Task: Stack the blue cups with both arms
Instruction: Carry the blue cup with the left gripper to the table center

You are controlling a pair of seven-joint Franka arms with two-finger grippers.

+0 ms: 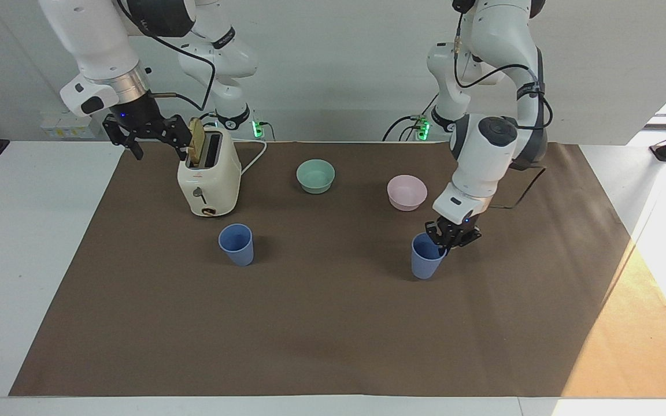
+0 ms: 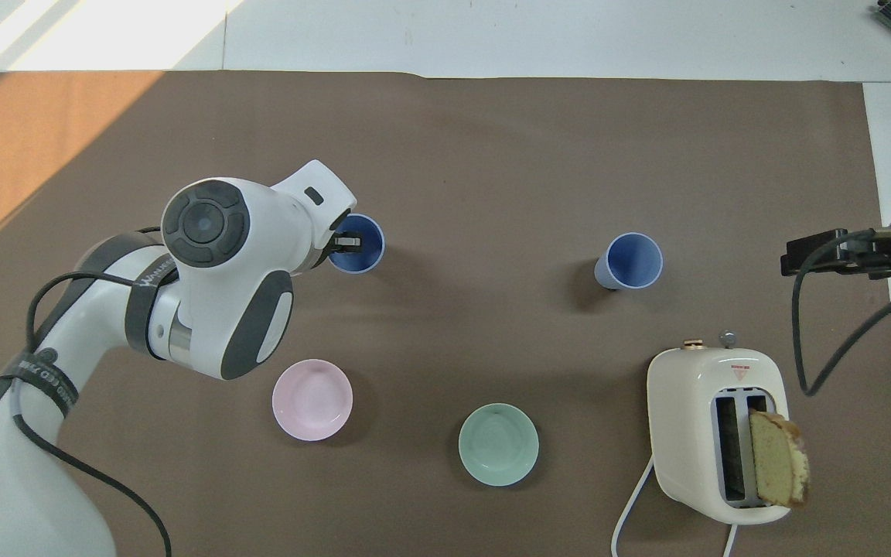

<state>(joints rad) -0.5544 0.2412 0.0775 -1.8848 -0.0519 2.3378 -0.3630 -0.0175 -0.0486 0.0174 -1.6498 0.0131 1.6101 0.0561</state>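
Carry step: one blue cup [image 1: 427, 260], right of centre in the facing view, is gripped by its rim in the clenched left gripper [image 1: 447, 240]; the second blue cup [image 1: 236, 244], left of centre, is yet to be reached and entered squarely; the right gripper [image 1: 147, 134], spread, is parked upper left.
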